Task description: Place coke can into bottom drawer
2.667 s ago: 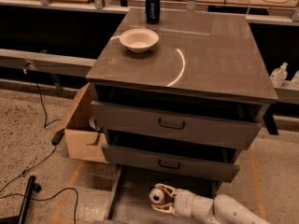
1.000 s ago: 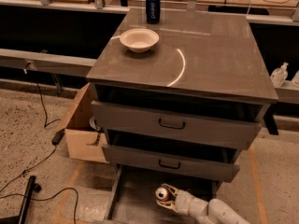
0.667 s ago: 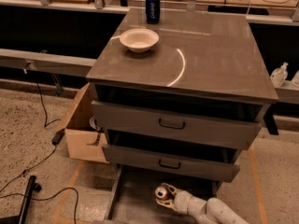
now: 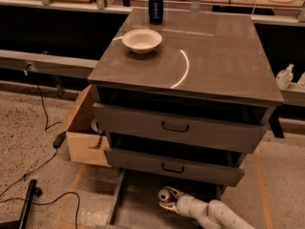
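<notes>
Gripper [image 4: 167,202] sits low in the bottom drawer [image 4: 136,211], opening around the coke can [image 4: 165,194]. Middle drawer front [image 4: 174,166] overhangs just above: tight headroom. Drawer floor left of can open. Counter [image 4: 214,56]: bowl [image 4: 141,40] and blue can [image 4: 156,7] crowd back-left corner; right half passable.

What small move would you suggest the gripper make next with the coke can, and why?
Probably keep opening the gripper and let go: it is already opening around the coke can, which sits low inside the open bottom drawer, close to its floor.
</notes>
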`<state>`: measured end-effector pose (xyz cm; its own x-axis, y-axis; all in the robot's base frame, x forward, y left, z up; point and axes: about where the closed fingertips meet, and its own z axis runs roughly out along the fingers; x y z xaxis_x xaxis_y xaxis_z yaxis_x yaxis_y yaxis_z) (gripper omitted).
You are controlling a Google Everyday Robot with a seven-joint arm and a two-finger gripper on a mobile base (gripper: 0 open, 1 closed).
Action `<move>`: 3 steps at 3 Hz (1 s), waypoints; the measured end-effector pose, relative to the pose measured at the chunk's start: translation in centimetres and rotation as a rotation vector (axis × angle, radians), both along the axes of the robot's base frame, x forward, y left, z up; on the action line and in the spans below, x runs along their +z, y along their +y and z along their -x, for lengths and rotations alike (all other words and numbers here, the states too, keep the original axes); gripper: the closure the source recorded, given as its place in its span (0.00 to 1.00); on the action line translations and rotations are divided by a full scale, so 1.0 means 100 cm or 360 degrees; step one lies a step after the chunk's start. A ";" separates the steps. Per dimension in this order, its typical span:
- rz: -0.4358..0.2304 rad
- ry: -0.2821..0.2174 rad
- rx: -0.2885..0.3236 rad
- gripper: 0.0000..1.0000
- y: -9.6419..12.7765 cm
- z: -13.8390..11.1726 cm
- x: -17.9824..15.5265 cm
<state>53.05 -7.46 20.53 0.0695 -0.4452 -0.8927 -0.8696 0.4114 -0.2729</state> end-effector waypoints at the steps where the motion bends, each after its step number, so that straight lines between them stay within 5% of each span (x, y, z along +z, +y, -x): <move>1: -0.0002 0.0053 -0.0037 0.45 0.000 -0.002 -0.015; 3: -0.0011 0.0107 -0.0129 0.01 -0.005 0.000 -0.026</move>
<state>53.01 -7.94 17.97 -0.0266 -0.4405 -0.8974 -0.8498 0.4827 -0.2118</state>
